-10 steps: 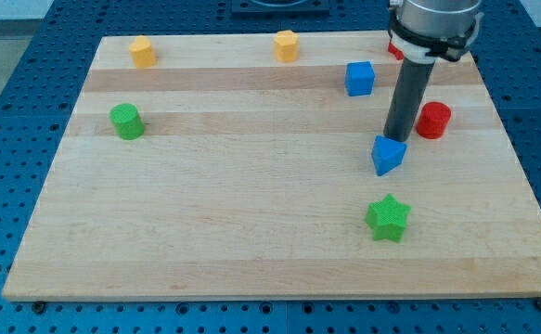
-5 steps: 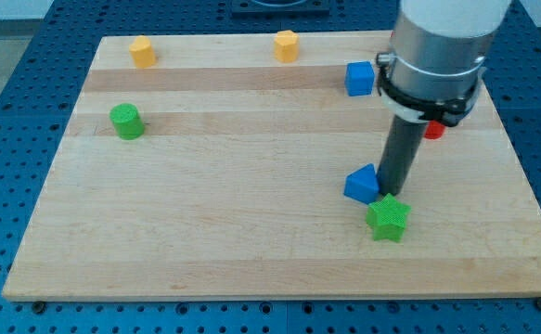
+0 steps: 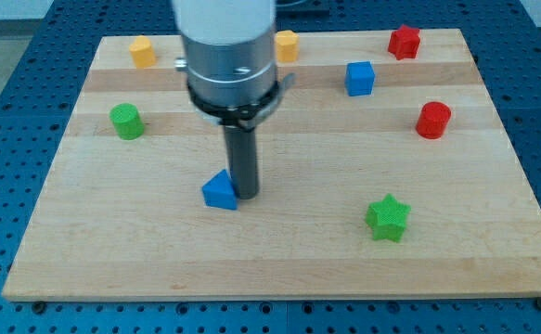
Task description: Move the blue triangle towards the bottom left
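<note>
The blue triangle (image 3: 219,190) lies on the wooden board (image 3: 112,241), left of the board's middle and toward the view's bottom. My tip (image 3: 244,194) stands right against the triangle's right side, touching it. The rod rises straight up from there into the arm's grey body, which hides part of the board near the view's top.
A green star (image 3: 387,217) lies at the lower right. A green cylinder (image 3: 126,122) is at the left. A blue cube (image 3: 359,78), a red cylinder (image 3: 432,121) and a red star (image 3: 403,41) sit at the upper right. Two orange blocks (image 3: 141,51) (image 3: 287,44) line the top edge.
My tip has swept far to the view's left and pushed the blue triangle with it, away from the green star. The red star and red cylinder are now uncovered.
</note>
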`<state>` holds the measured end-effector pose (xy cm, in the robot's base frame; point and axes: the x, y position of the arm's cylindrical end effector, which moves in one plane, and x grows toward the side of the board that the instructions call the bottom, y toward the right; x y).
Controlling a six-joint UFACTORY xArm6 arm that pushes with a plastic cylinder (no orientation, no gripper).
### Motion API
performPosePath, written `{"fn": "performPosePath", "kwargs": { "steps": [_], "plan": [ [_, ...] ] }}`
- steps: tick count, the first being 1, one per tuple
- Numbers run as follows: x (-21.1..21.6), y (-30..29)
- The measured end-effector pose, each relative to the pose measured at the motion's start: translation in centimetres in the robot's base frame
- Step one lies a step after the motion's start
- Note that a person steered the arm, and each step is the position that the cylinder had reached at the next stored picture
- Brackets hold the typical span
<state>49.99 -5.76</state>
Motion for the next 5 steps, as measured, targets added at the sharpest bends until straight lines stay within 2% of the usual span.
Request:
{"fn": "performPosePath", "kwargs": {
  "steps": [5],
  "plan": [
    [-1.2,-9.7]
  ]
}}
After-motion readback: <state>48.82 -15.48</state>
